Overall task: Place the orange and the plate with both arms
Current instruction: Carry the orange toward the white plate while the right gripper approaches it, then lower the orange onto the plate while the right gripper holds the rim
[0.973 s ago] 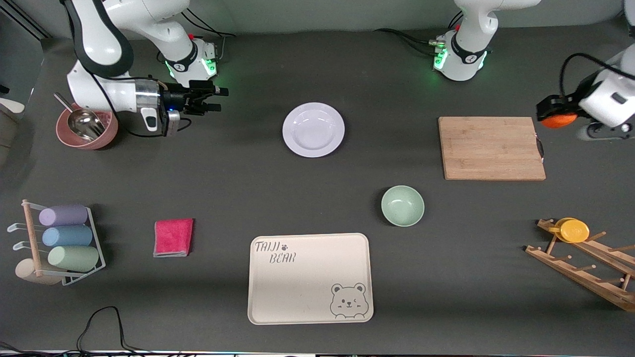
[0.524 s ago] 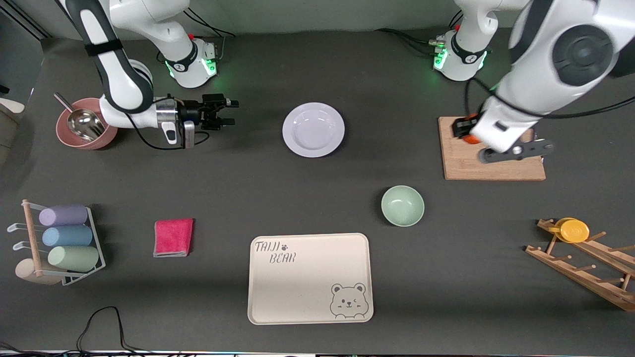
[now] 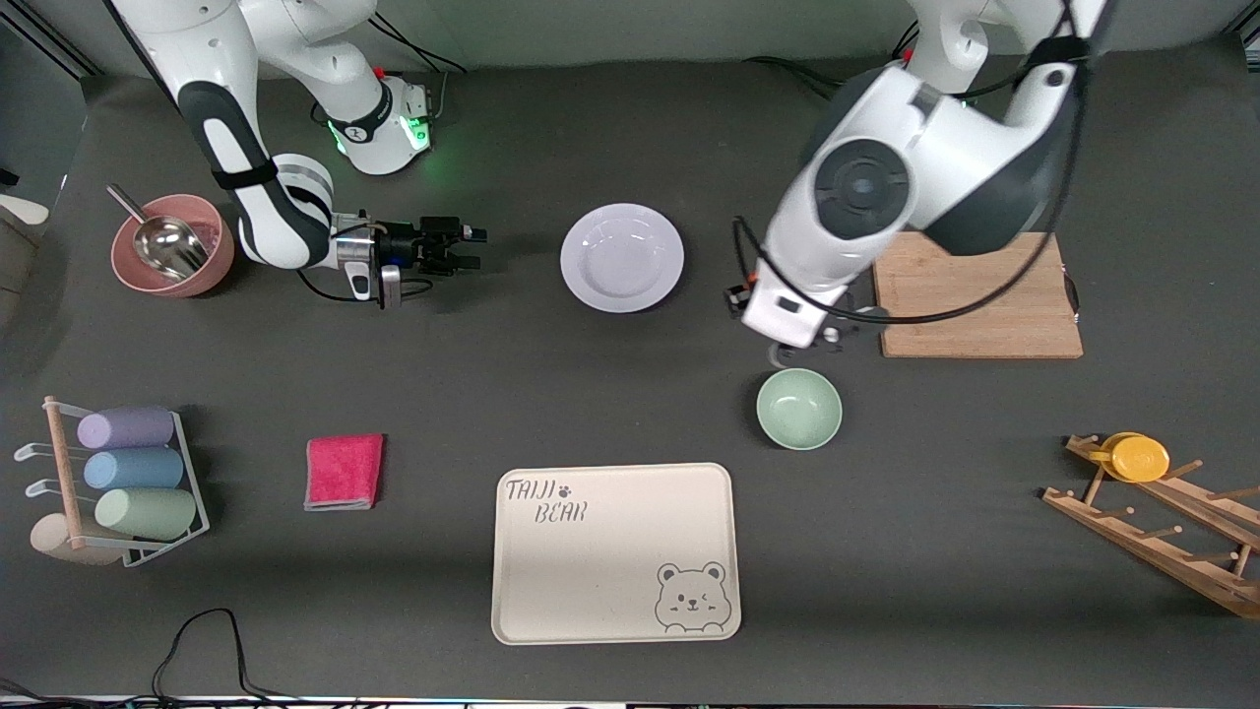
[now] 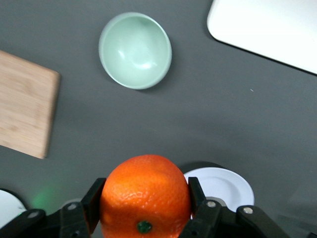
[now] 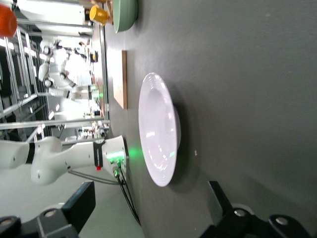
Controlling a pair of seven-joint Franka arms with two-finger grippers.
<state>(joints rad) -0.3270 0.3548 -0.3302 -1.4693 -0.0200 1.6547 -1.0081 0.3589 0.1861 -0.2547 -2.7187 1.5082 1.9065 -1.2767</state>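
The orange (image 4: pixel 144 196) is gripped between my left gripper's (image 4: pixel 146 192) fingers. In the front view the left gripper (image 3: pixel 740 297) hangs over the table between the plate and the cutting board, and the arm mostly hides the orange. The white plate (image 3: pixel 622 258) lies flat on the table. It also shows in the left wrist view (image 4: pixel 225 184) and the right wrist view (image 5: pixel 158 129). My right gripper (image 3: pixel 465 246) is open, low and level, beside the plate toward the right arm's end. In the right wrist view the right gripper (image 5: pixel 148 198) faces the plate's rim, apart from it.
A mint-green bowl (image 3: pixel 798 408) sits nearer the front camera than the left gripper. A wooden cutting board (image 3: pixel 975 293), a beige bear tray (image 3: pixel 615 551), a red cloth (image 3: pixel 344 471), a pink bowl with a scoop (image 3: pixel 172 258), a cup rack (image 3: pixel 123 483) and a wooden rack with a yellow cup (image 3: pixel 1139 457) stand around.
The left arm has swung with the orange from past the cutting board, over it, to the gap beside the plate. The right gripper has moved closer to the plate.
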